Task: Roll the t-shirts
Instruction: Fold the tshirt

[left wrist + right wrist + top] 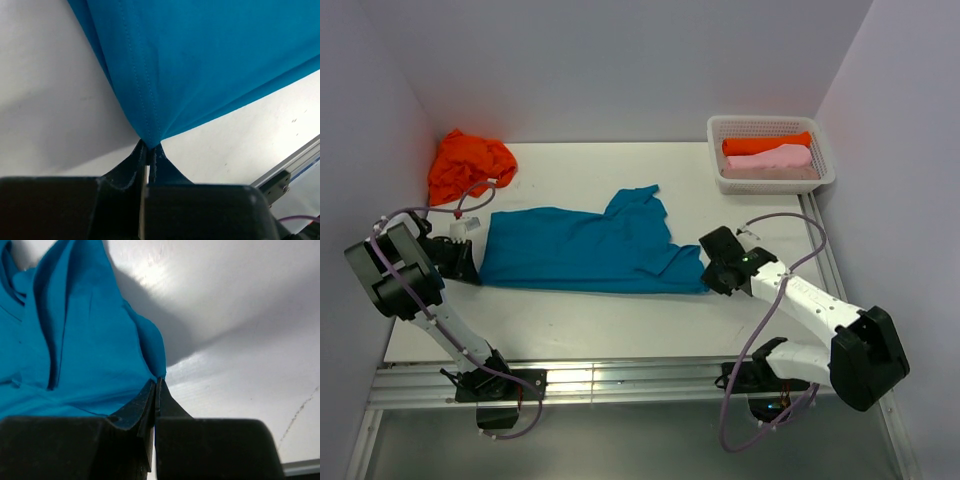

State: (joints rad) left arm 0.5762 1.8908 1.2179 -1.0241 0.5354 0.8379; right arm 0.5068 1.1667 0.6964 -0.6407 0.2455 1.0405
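Observation:
A teal-blue t-shirt (585,250) lies stretched out across the middle of the table, folded lengthwise, with a sleeve sticking up at the far side. My left gripper (475,266) is shut on its left end, and the cloth fans out from the fingertips in the left wrist view (150,145). My right gripper (708,275) is shut on its right corner, seen in the right wrist view (158,381). A crumpled orange-red t-shirt (468,165) lies at the far left. A rolled orange-red shirt (766,143) and a rolled pale pink shirt (770,159) lie in the basket.
A white mesh basket (825,150) stands at the far right corner. White walls close in the table on the left, back and right. A metal rail (620,380) runs along the near edge.

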